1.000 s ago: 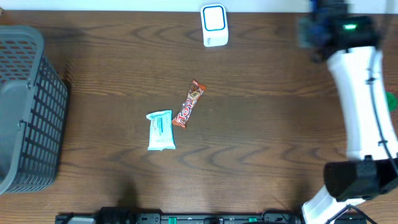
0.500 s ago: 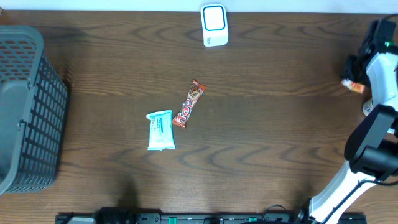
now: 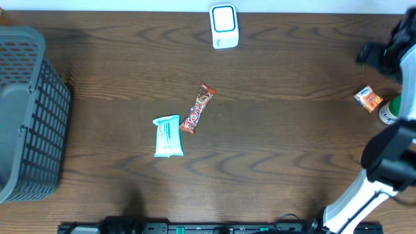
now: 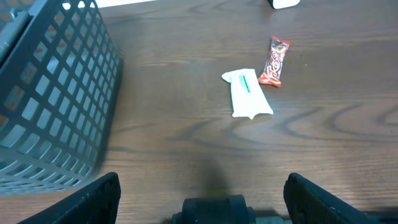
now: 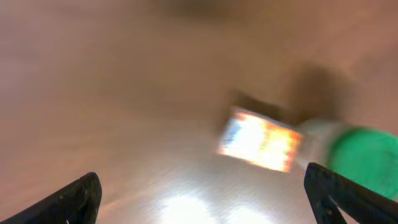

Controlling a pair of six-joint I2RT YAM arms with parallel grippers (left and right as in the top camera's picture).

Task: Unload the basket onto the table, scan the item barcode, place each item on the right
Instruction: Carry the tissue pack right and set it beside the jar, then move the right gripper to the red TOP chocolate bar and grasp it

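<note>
The left gripper [image 4: 205, 190], judged nearer, is held open. The white packet [image 3: 168, 136] and candy bar [image 3: 197, 108] are seen ahead of it, in the middle, the bar pointed toward the scanner [image 3: 223, 26]. The right gripper [image 5: 205, 196], open too, is far right, by the orange packet [image 3: 368, 99].

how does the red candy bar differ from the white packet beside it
The candy bar is red with white lettering; the packet is white with teal print. The candy bar is long and narrow; the packet is shorter and wider. The candy bar lies slanted in the overhead view; the packet lies nearly straight. Both lie flat on the table, and neither is held.
</note>
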